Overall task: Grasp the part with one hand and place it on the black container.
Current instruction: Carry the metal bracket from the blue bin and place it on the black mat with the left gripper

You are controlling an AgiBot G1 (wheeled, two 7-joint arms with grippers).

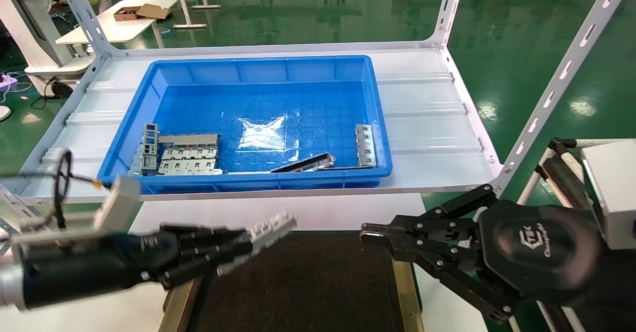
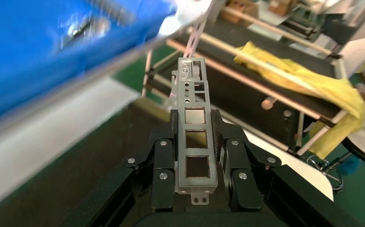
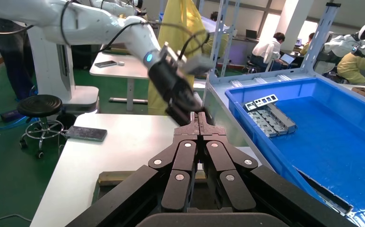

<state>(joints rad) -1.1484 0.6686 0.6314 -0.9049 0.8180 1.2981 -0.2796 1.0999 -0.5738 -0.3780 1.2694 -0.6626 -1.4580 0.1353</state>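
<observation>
My left gripper [image 1: 233, 250] is shut on the part [image 1: 271, 228], a slim silver-grey strip with rectangular cutouts. The left wrist view shows the part [image 2: 195, 137] clamped between the fingers [image 2: 164, 161] and sticking out forward. It hangs just above the far left corner of the black container [image 1: 308, 292], a flat tray with olive-brass edges. My right gripper [image 1: 370, 233] is shut and empty, held above the container's right edge; its closed fingertips [image 3: 200, 124] show in the right wrist view.
A blue bin [image 1: 258, 73] on the white shelf behind holds several grey brackets [image 1: 186, 154], a dark strip [image 1: 304, 163] and another strip [image 1: 365, 145]. White shelf posts [image 1: 561, 78] stand at the right. A white table [image 3: 114, 142] lies under the container.
</observation>
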